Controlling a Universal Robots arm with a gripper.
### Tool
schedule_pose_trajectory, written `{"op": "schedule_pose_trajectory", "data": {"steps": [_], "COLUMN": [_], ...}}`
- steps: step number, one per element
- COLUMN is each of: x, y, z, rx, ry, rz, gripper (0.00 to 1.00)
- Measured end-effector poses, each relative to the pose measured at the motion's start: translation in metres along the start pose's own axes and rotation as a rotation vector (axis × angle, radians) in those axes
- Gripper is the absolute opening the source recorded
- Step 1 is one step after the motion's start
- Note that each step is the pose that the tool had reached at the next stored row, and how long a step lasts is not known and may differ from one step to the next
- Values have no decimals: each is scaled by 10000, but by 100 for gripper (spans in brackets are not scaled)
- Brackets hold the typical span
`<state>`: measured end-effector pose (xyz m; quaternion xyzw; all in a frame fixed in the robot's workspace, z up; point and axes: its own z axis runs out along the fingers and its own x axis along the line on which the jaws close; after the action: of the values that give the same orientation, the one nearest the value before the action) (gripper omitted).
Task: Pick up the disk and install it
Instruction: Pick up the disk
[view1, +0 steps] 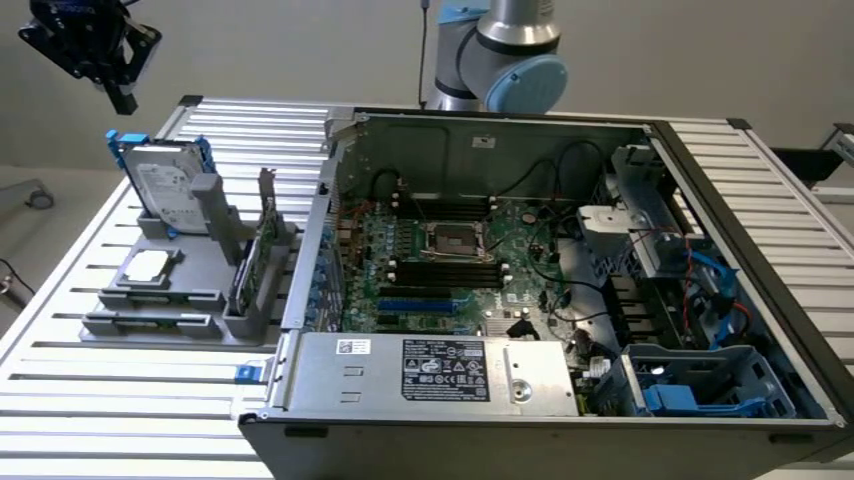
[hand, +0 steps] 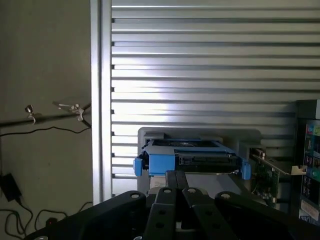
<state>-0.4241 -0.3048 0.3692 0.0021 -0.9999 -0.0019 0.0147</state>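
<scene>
The disk (view1: 167, 185) stands upright in a grey holder (view1: 160, 300) on the slatted table, at the exterior view's left; it is silver-grey with a white label and a blue carrier. My black gripper (view1: 123, 103) hangs in the air above it and a little to the exterior view's left, clear of it. In the wrist view the fingers (hand: 170, 182) meet with nothing between them, and the disk (hand: 190, 157) shows edge-on beyond the tips, its blue carrier tabs at both ends.
The open computer case (view1: 334, 180) fills the middle of the table, with a grey power-supply box (view1: 427, 370) at its near edge and a blue drive cage (view1: 707, 385) at the exterior view's right. An upright card (view1: 263, 250) and a small part (view1: 147, 268) sit in the holder.
</scene>
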Motion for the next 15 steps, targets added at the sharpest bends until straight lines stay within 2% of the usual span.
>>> {"op": "schedule_pose_trajectory", "data": {"steps": [11, 12, 13, 15], "x": [0, 10, 27, 29], "y": [0, 2, 5, 4], "z": [0, 0, 2, 6], "rx": [0, 0, 0, 6], "ry": [9, -13, -68, -85], "rz": [0, 1, -6, -226], "gripper": [11, 11, 11, 11]}}
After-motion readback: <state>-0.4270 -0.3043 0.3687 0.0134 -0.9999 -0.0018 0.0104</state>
